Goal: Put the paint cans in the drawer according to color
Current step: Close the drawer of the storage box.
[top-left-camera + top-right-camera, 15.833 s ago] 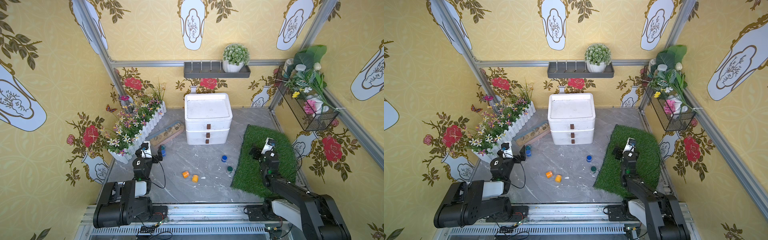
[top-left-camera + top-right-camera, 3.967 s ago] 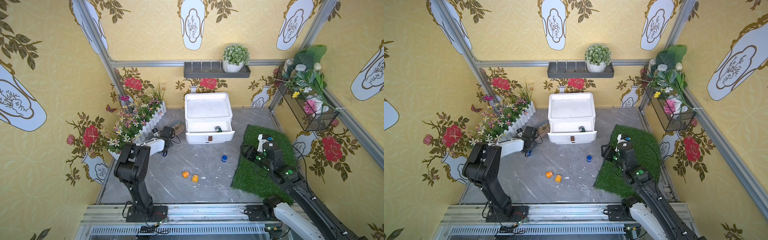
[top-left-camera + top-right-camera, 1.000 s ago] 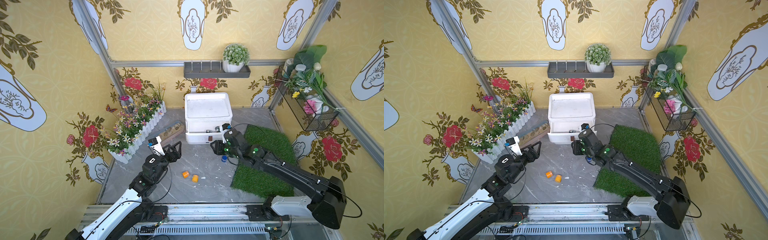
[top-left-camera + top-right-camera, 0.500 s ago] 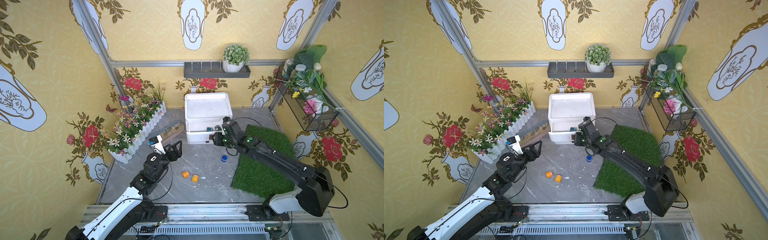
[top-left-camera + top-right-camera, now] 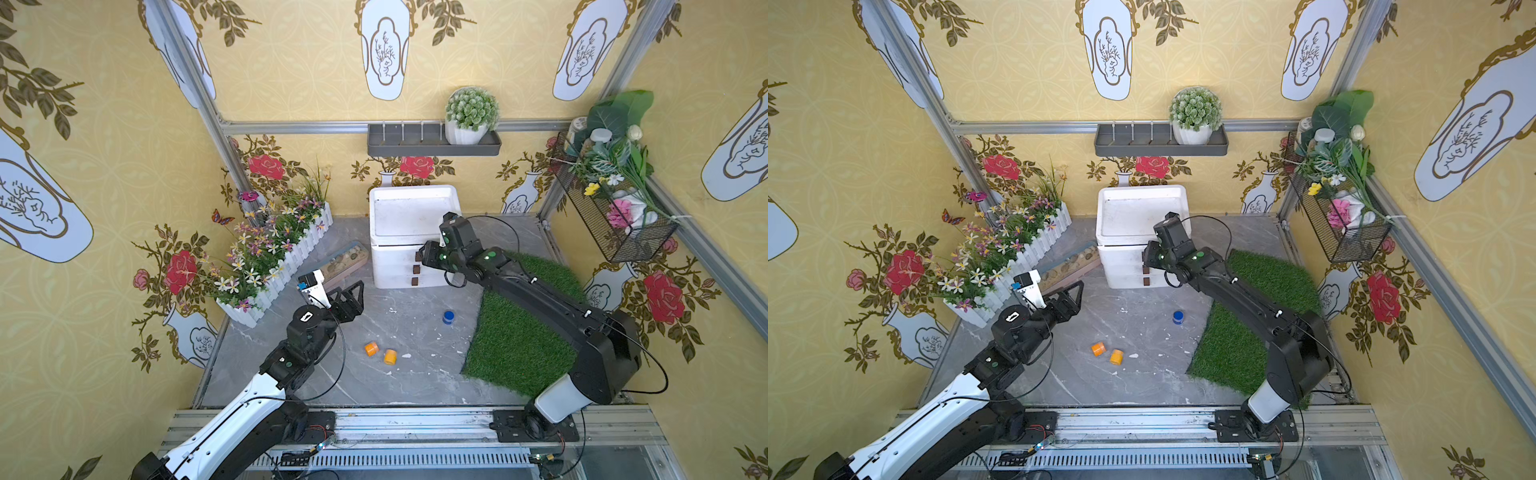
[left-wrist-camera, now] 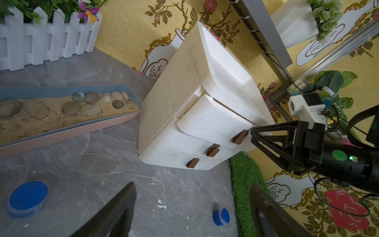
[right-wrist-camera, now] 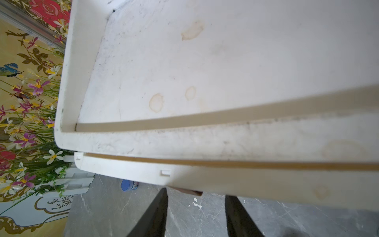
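The white drawer unit (image 5: pixel 411 216) stands at the back, its top drawer (image 6: pixel 213 121) sticking out a little. My right gripper (image 5: pixel 424 255) is at that drawer's front, half open, its fingers (image 7: pixel 162 207) on either side of the brown handle (image 7: pixel 188 192) and apart from it. Two orange paint cans (image 5: pixel 371 348) (image 5: pixel 390 356) lie together on the grey floor. One blue paint can (image 5: pixel 448 317) sits by the grass mat. Another blue paint can (image 6: pixel 26 198) shows in both wrist views. My left gripper (image 5: pixel 351 291) hovers open and empty, left of the unit.
A green grass mat (image 5: pixel 519 332) covers the floor on the right. A white picket planter with flowers (image 5: pixel 274 257) and a tray of sand and stones (image 5: pixel 343 259) line the left side. A wire basket of flowers (image 5: pixel 615 208) hangs on the right wall.
My right gripper moved from beside the blue can up to the top drawer's front, and the drawer slid in to nearly shut. The left gripper moved up and across.
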`<state>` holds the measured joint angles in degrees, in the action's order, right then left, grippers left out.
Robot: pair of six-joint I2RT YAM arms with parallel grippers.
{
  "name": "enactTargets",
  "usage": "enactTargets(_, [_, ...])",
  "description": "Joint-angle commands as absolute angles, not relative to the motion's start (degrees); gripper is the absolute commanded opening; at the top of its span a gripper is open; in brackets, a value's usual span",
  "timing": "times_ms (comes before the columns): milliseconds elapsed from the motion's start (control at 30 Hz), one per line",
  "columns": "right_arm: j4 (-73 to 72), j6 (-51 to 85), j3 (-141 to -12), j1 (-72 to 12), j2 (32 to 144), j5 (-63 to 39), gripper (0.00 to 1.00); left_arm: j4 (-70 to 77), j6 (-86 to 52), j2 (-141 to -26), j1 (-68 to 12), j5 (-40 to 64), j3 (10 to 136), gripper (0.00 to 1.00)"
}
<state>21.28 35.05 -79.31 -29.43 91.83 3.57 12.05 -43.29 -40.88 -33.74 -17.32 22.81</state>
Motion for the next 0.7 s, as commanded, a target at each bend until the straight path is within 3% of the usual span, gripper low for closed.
enactTargets(0, [19.5, 37.0, -80.8, -28.8, 92.9, 3.2, 0.47, 13.6, -42.8, -41.7, -33.7, -16.0, 22.2, 0.88])
enactTargets(433, [19.4, 36.1, -82.4, -27.7, 93.7, 1.3, 0.48, 16.9, -43.0, -45.7, -33.6, -13.8, 22.2, 0.88])
enactTargets(667, [8.8, 38.0, -69.3, -28.1, 83.3, -5.8, 0.48, 23.8, -43.3, -49.6, -33.5, -7.8, 21.1, 0.88])
